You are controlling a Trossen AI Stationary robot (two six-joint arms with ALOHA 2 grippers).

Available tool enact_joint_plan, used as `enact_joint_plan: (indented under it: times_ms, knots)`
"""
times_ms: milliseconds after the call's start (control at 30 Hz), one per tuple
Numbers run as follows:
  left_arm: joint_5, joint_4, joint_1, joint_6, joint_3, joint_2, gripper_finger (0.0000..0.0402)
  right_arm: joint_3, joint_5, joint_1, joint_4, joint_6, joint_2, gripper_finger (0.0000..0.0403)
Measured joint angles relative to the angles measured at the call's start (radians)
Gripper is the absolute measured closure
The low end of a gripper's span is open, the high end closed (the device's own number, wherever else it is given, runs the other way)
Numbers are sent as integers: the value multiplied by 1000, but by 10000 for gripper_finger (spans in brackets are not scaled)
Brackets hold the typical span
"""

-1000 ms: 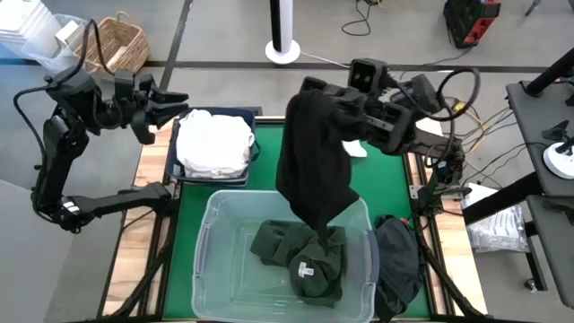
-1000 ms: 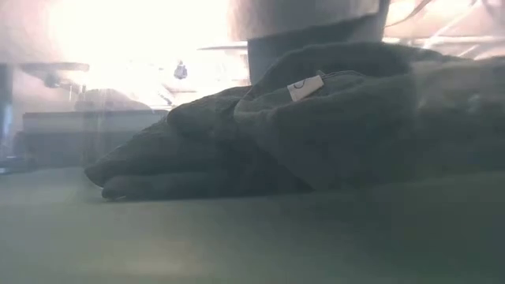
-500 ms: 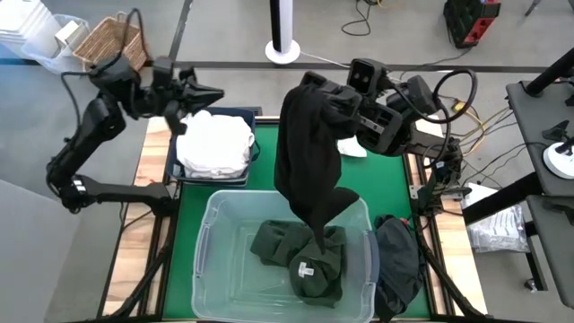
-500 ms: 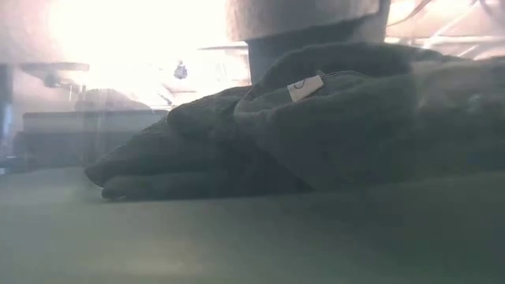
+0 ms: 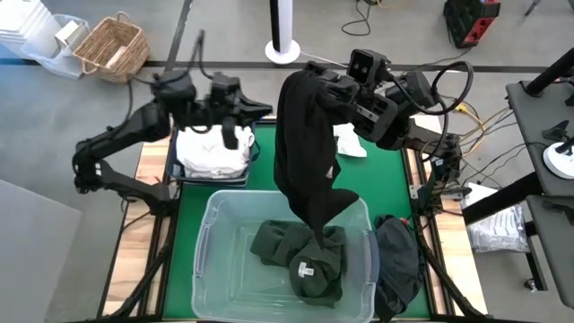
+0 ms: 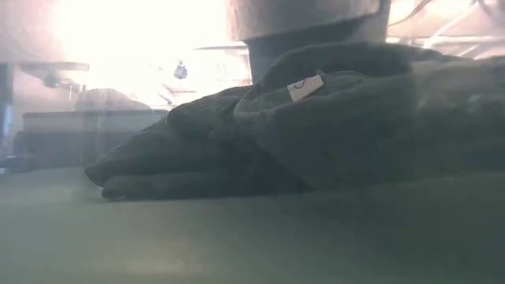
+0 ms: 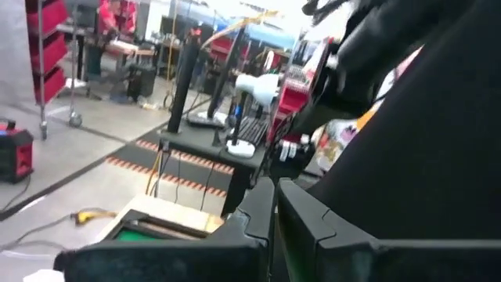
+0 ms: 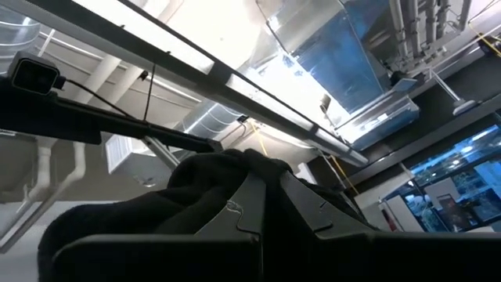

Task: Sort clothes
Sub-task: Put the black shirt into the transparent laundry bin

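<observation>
A black garment (image 5: pixel 305 152) hangs from my right gripper (image 5: pixel 316 88), which is shut on it above the table's far middle. The garment's lower end (image 5: pixel 321 222) reaches into the clear tub (image 5: pixel 208 235), onto dark green clothes (image 5: pixel 300 260) with a small white tag (image 6: pixel 304 87). White clothes (image 5: pixel 213 144) lie piled in the navy bin (image 5: pixel 172 160). My left gripper (image 5: pixel 260 109) is shut and holds nothing. It hovers over the bin's far right corner, just left of the hanging garment (image 7: pixel 423 141). My right gripper pinches the black garment's bunched top end (image 8: pixel 223 176) between its two fingers, coming slanted upward from the table's right side. How many layers it has, I cannot tell. The garment hangs slack below the fingers, its lower end resting on the green clothes in the tub.
Another dark garment (image 5: pixel 399 260) lies on the table right of the tub. A small white cloth (image 5: pixel 350 142) lies on the green mat under my right arm. A wicker basket (image 5: pixel 112 45) and a white fan base (image 5: pixel 284 49) stand on the floor beyond the table.
My left gripper has shut and swung from above the bin's left side toward the right, over the bin, up to the hanging black garment. My right gripper has kept its hold; the garment still hangs into the tub.
</observation>
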State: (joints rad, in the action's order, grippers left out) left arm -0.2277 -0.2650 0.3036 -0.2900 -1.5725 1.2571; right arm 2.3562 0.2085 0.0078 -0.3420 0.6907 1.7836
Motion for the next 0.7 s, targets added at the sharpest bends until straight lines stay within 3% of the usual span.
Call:
enact_joint_plan:
  times_ms: [200, 367, 700]
  knots:
    - [10, 6, -83, 20, -61, 101, 401, 0, 6, -10, 2, 2, -6, 390]
    - [13, -8, -154, 57, -195, 216, 402, 0, 8, -19, 1, 1, -13, 390]
    - [42, -445, -244, 224, -672, 453, 401, 0, 27, -35, 1, -7, -47, 390]
